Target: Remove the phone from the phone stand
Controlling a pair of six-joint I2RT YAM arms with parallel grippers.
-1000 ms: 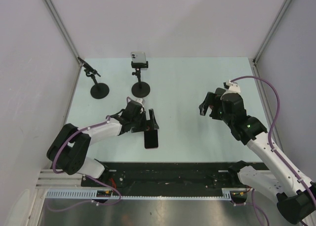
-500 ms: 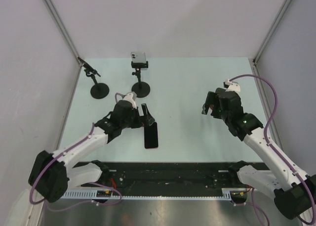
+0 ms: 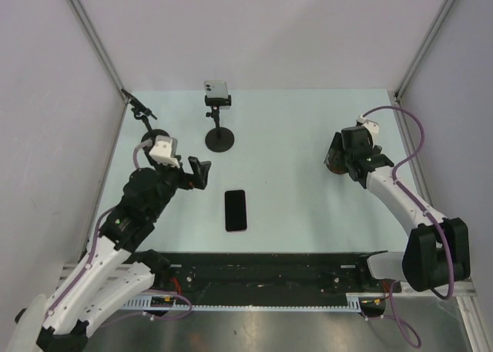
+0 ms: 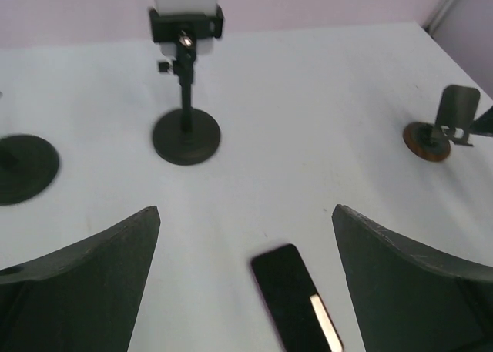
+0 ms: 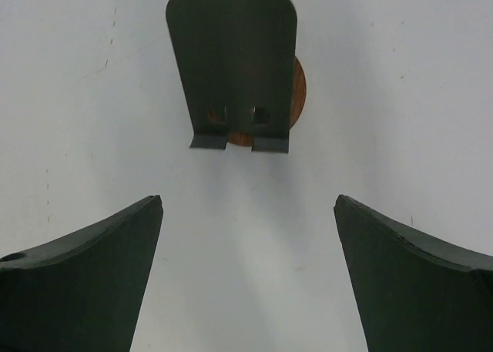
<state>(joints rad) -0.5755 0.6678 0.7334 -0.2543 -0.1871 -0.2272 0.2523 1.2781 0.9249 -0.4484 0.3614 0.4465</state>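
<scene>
Two grippers, both with jaws spread wide and holding nothing. The left gripper [image 3: 199, 169] hangs up and left of the black phone [image 3: 236, 210], apart from it. The right gripper [image 3: 336, 156] sits over the plate stand [image 5: 231, 67] toward the right side of the table [image 3: 293, 206].

There are two phones. The black phone lies flat on the table, near the front middle, in no stand. The white phone [image 3: 215, 87] is gripped in the clamp stand [image 3: 220, 139] by the far edge. There are three stands: clamp stand, plate stand, and a left stand [image 4: 27, 167] near the left edge with nothing in it.

The top view hides most of the plate stand under the right gripper. The right wrist view shows it plainly: a dark plate with two small hooks on a round brown base, ahead of the fingers and untouched. The left wrist view shows all three stands at once, with the black phone low between its fingers.

A broad stretch of table lies between the black phone and the right gripper.
</scene>
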